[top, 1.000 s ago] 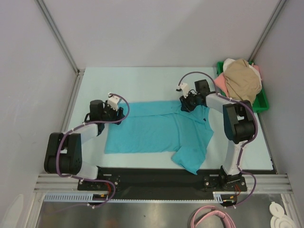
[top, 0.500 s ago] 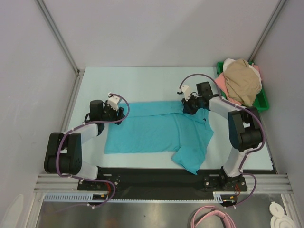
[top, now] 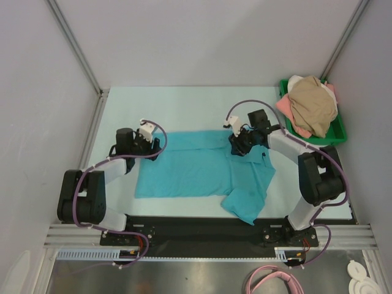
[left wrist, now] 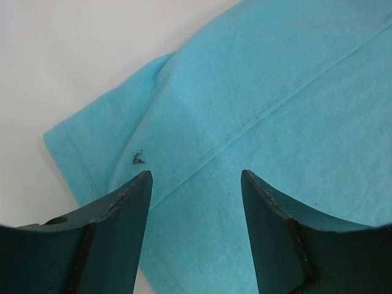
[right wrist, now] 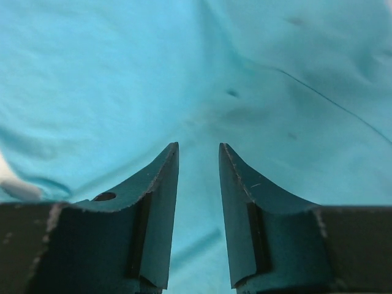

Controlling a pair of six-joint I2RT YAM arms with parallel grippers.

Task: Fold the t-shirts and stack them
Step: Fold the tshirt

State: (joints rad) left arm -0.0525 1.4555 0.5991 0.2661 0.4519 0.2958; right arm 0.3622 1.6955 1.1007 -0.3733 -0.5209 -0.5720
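Note:
A teal t-shirt (top: 196, 168) lies spread on the table, with its right part folded over and a sleeve reaching the near edge. My left gripper (top: 153, 147) is open and low over the shirt's far left corner; in the left wrist view (left wrist: 196, 174) the teal hem (left wrist: 73, 153) lies under the jaws. My right gripper (top: 236, 147) is over the shirt near its collar. In the right wrist view (right wrist: 198, 146) the jaws stand narrowly apart with teal cloth (right wrist: 122, 79) beneath them and nothing pinched. Tan (top: 313, 104), pink (top: 284, 110) and white (top: 296, 79) t-shirts lie piled at the far right.
The pile of shirts sits in a green plastic tray (top: 337, 131) at the table's far right corner. Grey walls and metal posts enclose the table on three sides. A black strip with the arm bases runs along the near edge.
My right gripper has moved from the shirt's far edge by the collar toward the near edge, over the cloth. My left gripper and the shirt have stayed still.

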